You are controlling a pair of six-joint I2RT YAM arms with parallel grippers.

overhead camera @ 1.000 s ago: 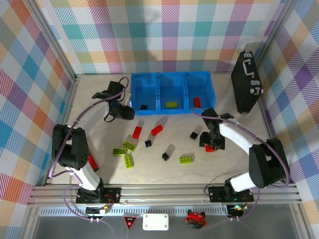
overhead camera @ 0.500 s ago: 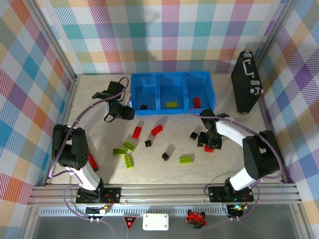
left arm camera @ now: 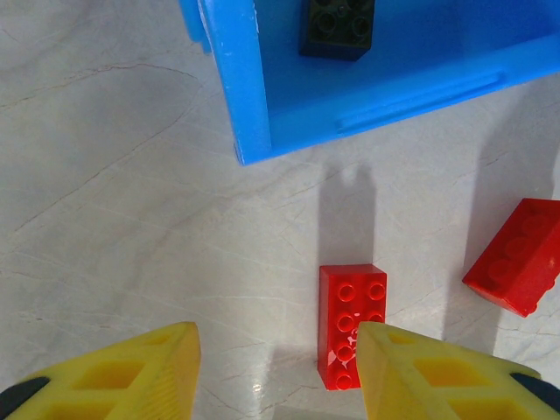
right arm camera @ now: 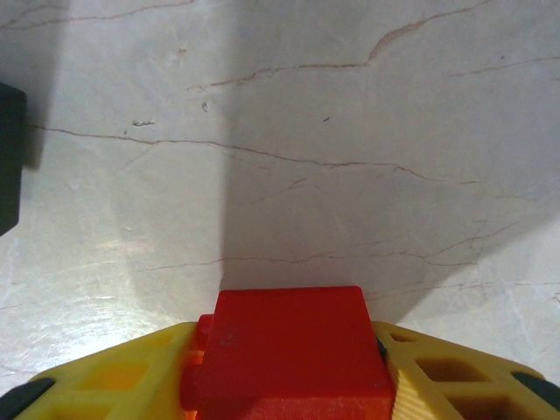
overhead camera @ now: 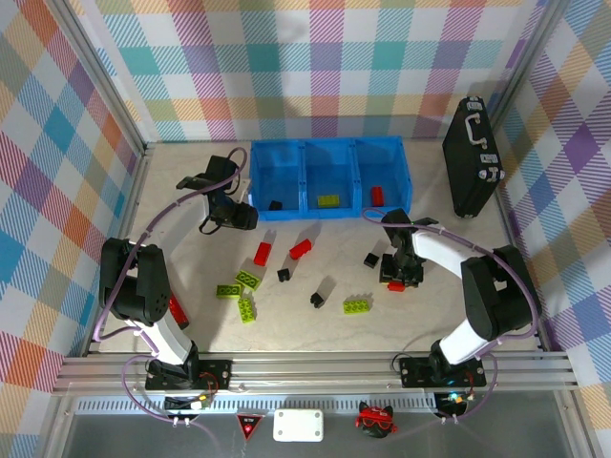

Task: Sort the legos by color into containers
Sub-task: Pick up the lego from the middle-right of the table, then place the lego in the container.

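A red brick [right arm camera: 293, 350] sits clamped between the yellow fingers of the right tool [overhead camera: 397, 274], right of centre over the tabletop [overhead camera: 286, 329]; the wrist view's edge cuts off its lower part, and from above the tool hides most of it. A black brick [right arm camera: 9, 157] is cropped at that view's left edge. Green, black and red legos [overhead camera: 247, 279] lie scattered mid-tabletop, near three joined blue bins [overhead camera: 329, 148] holding one black, one green and one red piece. The left tool [left arm camera: 276, 350] hangs open and empty by the left bin's corner, a second red brick [left arm camera: 353, 324] partly behind its right finger. A black case [overhead camera: 473, 157] stands far right.
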